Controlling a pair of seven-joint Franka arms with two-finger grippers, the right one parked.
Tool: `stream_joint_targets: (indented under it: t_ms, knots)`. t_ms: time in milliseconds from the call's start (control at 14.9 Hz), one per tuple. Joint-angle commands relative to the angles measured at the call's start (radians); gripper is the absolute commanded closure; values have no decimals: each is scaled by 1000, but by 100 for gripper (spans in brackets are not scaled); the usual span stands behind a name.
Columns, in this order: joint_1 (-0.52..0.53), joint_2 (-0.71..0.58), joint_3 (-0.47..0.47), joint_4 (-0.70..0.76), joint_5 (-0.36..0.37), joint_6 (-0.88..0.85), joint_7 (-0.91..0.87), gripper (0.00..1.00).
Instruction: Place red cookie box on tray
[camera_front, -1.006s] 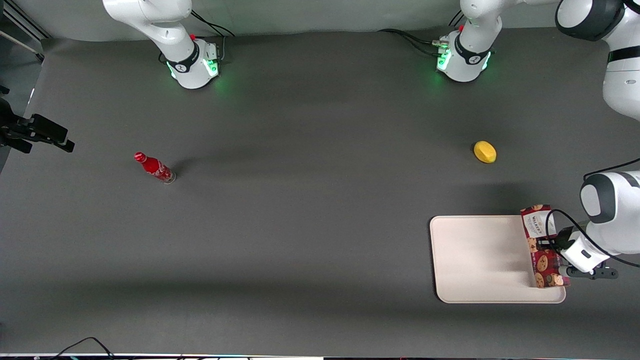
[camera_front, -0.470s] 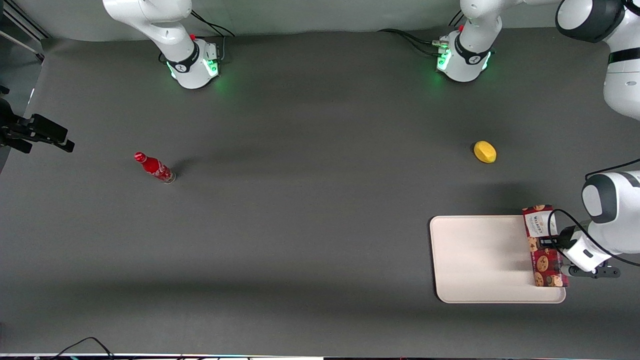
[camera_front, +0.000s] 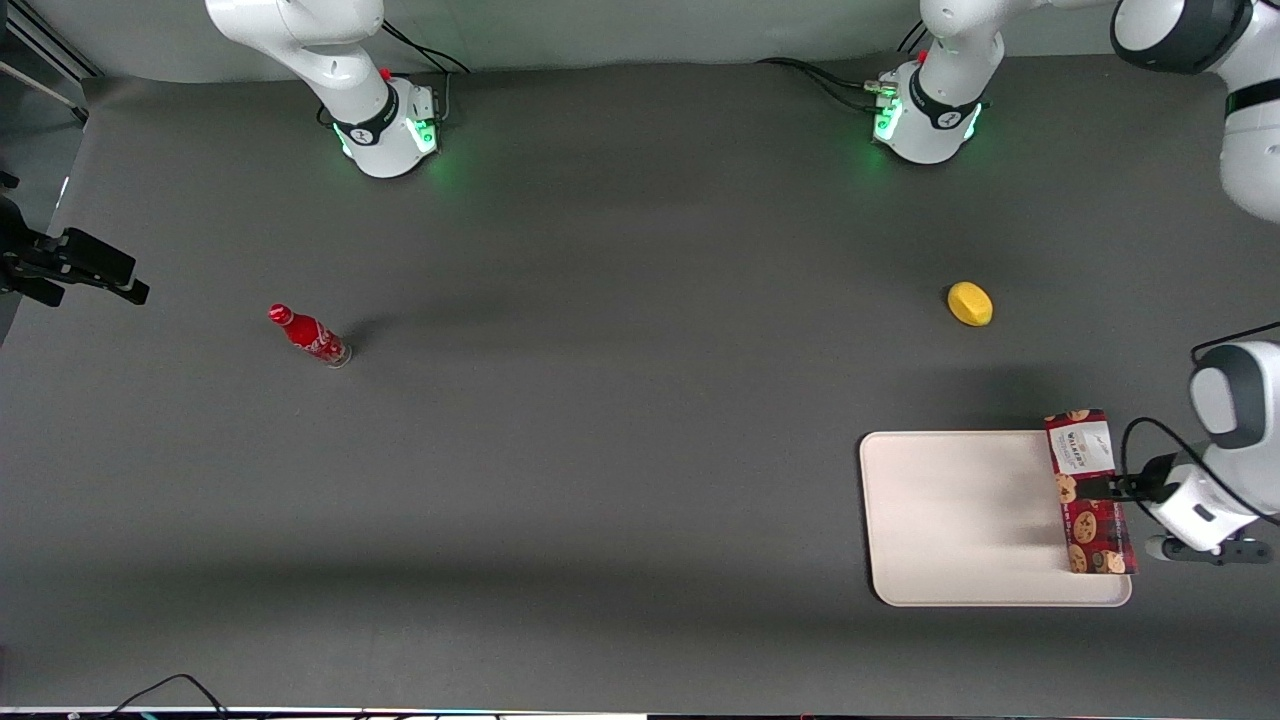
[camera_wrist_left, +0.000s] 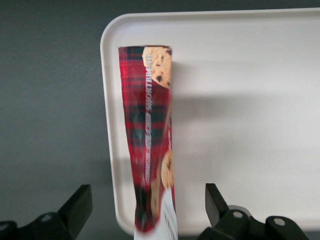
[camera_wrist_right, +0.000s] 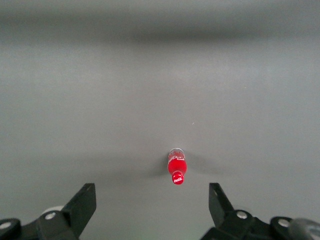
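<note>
Toward the parked arm's end of the bench (camera_front: 620, 450), well apart from the claw, a red bottle (camera_front: 309, 336) is standing where it stood a second ago. A yellow lemon (camera_front: 970, 304) is likewise lying unmoved, farther from the front camera than the claw. The tray (camera_front: 960, 520) is sitting just beside the claw, and the red cookie box (camera_front: 1090, 492) is resting along its edge, one end overhanging. The claw (camera_front: 1118, 487) is backing away from the box, its fingers (camera_wrist_left: 75, 205) spread wide and holding nothing.
</note>
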Motion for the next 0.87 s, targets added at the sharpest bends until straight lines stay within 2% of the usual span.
stream_joint_targets:
  t_ms: [0,201,335,470,604,671,805]
  knots:
    - [-53,-150,1,23,12,-242,-13,0]
    - [-65,-290,-17,15,-8,-408,-16,0]
    - [-59,-383,-45,-21,-67,-479,-28,0]
    - [-62,-486,-48,-78,-97,-507,-28,0]
    - [-61,-619,-49,-180,-193,-525,-54,0]
    - [-74,-691,-52,-240,-213,-519,-92,0]
    - [-126,-758,-58,-291,-212,-537,-179,0]
